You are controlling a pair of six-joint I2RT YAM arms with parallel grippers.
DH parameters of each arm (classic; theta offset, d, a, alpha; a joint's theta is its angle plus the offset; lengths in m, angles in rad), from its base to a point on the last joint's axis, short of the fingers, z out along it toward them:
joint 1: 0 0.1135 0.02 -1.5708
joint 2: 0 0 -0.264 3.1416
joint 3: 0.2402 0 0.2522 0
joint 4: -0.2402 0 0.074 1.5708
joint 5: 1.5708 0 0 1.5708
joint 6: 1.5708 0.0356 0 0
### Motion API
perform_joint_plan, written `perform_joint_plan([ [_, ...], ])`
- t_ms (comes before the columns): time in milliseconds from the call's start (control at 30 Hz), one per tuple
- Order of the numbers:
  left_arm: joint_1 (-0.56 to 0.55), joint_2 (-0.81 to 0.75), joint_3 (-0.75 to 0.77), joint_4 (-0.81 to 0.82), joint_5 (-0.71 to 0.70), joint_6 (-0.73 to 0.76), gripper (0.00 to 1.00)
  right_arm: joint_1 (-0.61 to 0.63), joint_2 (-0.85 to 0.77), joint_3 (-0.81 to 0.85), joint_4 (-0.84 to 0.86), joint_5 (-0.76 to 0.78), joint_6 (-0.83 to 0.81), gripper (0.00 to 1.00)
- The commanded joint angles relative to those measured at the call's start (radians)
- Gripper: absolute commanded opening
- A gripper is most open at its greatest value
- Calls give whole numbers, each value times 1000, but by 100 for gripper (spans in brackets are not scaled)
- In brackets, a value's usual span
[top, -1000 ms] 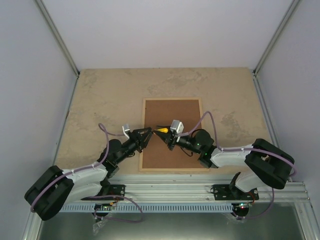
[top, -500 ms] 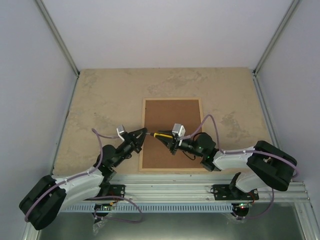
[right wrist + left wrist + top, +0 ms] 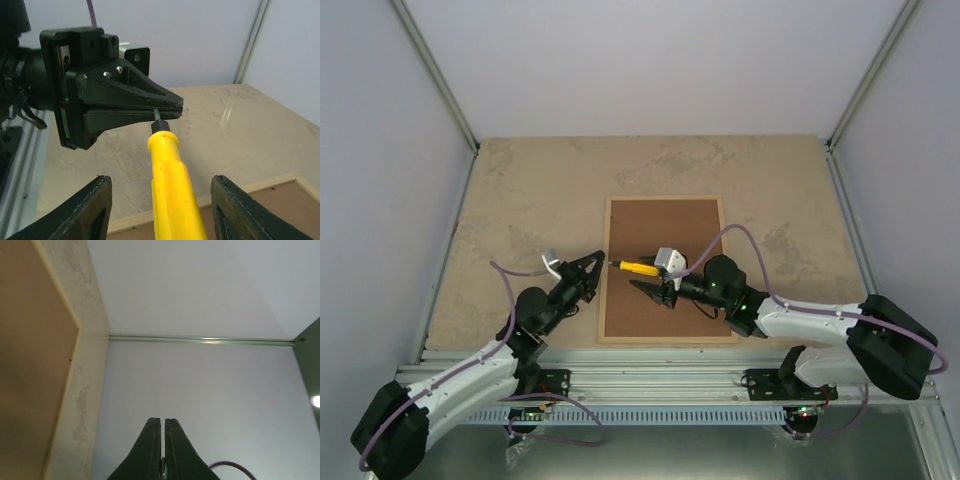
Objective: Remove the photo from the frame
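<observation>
Slippage is looking the main hazard: my left pincer [image 3: 175, 106] is clamping shut on only the thin shaft of the screwdriver [image 3: 172, 200], while my right pincer [image 3: 161, 179] is standing wide open around the handle, gripping nothing. The tool could be tipping onto the board [image 3: 670, 225]. The frame [image 3: 665, 198] is lying face down beneath the right pincer, just right of the left; the board is hiding the photo.
</observation>
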Motion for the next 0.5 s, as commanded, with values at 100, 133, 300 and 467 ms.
perform_joint_plan([
  [100, 3, -5, 79, -188, -13, 122, 0, -21, -75, 52, -273, 51, -178, 59],
  [133, 3, 0, 85, -192, -10, 132, 0, -22, -76, 60, -281, 43, -187, 59],
  [300, 3, 29, 121, -212, 9, 174, 0, -28, -12, 128, -322, 9, -218, 53],
  [467, 3, 40, 120, -208, 16, 179, 0, -38, 48, 166, -316, -18, -221, 45],
])
